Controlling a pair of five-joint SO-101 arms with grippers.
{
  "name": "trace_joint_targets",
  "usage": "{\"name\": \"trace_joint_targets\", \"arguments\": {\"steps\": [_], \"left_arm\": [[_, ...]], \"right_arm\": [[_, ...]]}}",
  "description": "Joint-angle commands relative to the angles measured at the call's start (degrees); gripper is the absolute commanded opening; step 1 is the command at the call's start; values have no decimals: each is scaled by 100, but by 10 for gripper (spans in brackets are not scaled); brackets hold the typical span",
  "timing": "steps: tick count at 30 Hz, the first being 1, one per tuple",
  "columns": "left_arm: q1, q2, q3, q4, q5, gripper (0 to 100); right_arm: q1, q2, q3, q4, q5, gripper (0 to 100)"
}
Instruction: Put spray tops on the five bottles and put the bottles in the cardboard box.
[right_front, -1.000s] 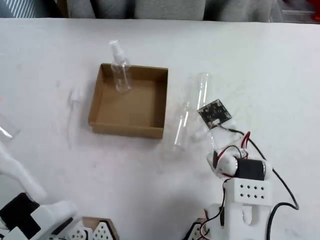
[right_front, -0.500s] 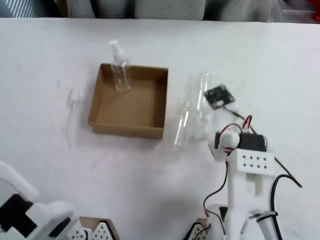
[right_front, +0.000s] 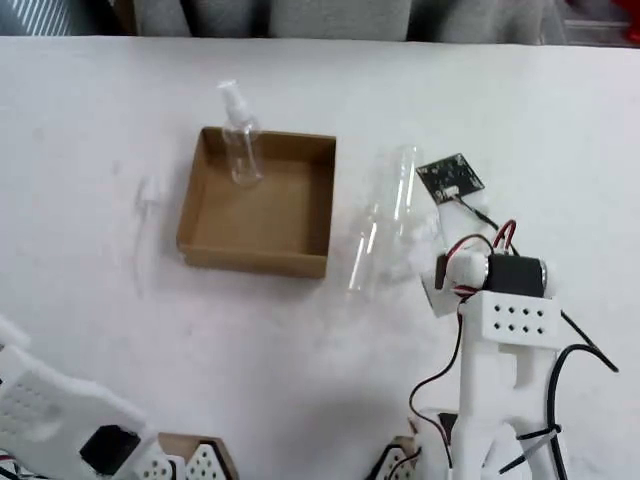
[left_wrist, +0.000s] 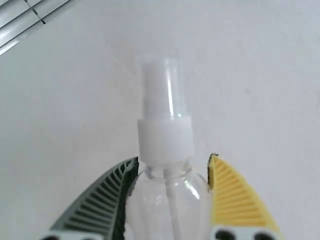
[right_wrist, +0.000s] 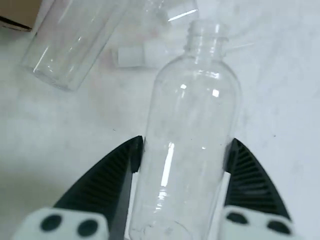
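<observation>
Each arm is at a bottle over the white bench (right_front: 80, 100).
The left claw (left_wrist: 172, 167) is clamped on a spray-topped bottle (left_wrist: 167, 200). The cardboard box (right_front: 200, 205) has a capped bottle (right_front: 240, 145) at its far left corner. The right claw (right_wrist: 185, 144) surrounds an uncapped bottle (right_wrist: 192, 115) lying on the bench, but I cannot tell whether it grips.

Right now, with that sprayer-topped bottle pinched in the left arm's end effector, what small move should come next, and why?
Probably swing the left end effector toward the cardboard box. Its held bottle already wears a spray top, so it looks ready to join the capped bottle resting against the box's far wall.
</observation>
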Motion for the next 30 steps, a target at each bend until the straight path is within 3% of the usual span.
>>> {"name": "trace_joint_targets", "arguments": {"steps": [1,10,18,21,25,30], "left_arm": [[-57,-13,-492,149,-53,27],[-145,22,-492,176,-53,27],[-154,31,-492,176,-62,27],[-154,31,-492,176,-62,27],[-154,31,-484,176,-62,27],[-251,40,-484,167,-62,27]], "right_arm": [[13,-4,-26,-4,79,266],[31,4,703,-505,237,269],[-57,-13,-9,-127,-88,265],[-646,-66,-290,101,-466,265],[-2044,-4,-457,57,-1020,265],[-3635,-4,-510,-822,-1776,265]]}}
